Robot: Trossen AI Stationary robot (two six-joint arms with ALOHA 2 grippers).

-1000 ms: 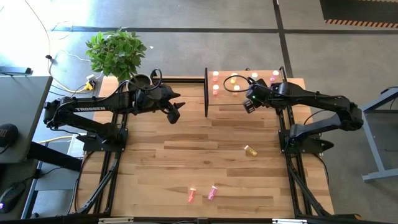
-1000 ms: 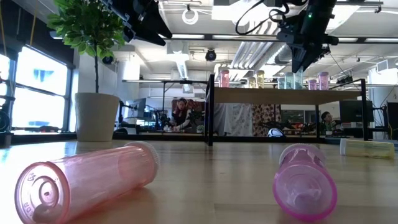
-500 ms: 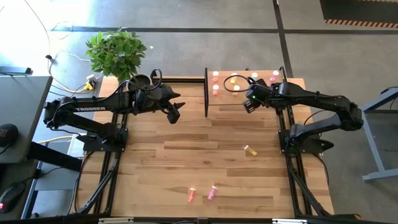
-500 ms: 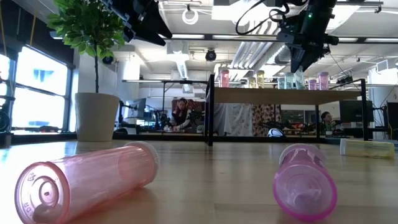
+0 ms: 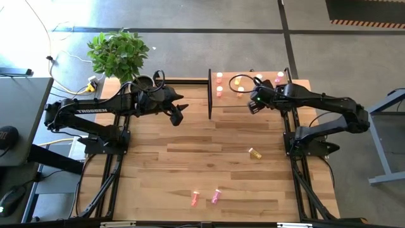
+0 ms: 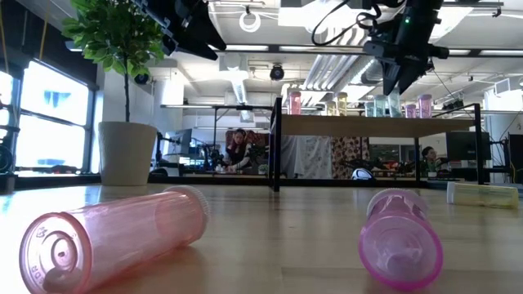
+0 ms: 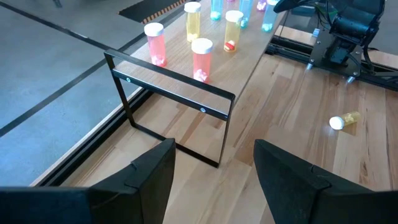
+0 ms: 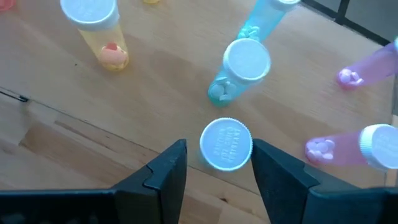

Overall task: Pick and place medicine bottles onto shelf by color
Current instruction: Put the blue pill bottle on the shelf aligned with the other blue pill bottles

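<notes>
Seen from above, the right gripper point(image 5: 255, 102) is held over the front edge of the shelf point(image 5: 266, 95), where upright medicine bottles point(image 5: 219, 78) are grouped; the left gripper point(image 5: 178, 114) is parked over bare table point(image 5: 190, 158), fingers apart. Only the right wrist view discloses that the right fingers point(image 8: 160, 174) are spread, flanking a white-capped bottle point(image 8: 226, 144) standing on the shelf without gripping it. The left wrist view best resolves the black end frame point(image 7: 174, 112). A yellow bottle point(image 5: 254, 153) and two pink bottles point(image 5: 204, 197) are left lying on the table, the latter enlarged in the low view.
</notes>
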